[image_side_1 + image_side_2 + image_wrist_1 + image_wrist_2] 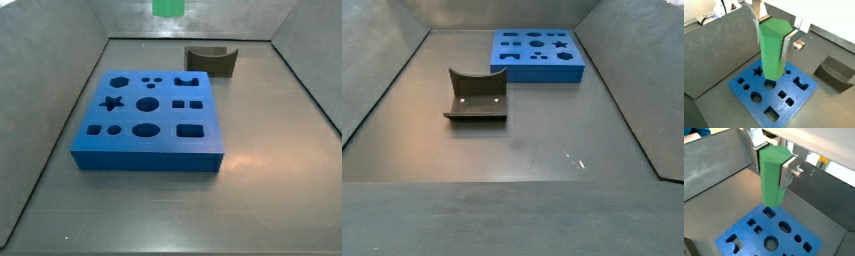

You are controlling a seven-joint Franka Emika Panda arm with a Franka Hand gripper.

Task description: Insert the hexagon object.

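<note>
One rigid, likely light hexagon object [773, 47]: your tool [772, 164] is clenching its upper flats above the blue block [774, 90]; keep that grip.

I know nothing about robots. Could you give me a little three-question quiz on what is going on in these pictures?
1. True or false: the gripper holds the slim green hexagonal peg between its silver fingers, above the flat blue block with shaped holes.
2. What stands on the grey floor beside the blue block?
A. a red ball
B. a dark grey notched block
C. a second green peg
3. Fill in: in a side view, only the peg's ____ end shows at the picture's upper edge.

Key: 1 true; 2 B; 3 lower.
</note>
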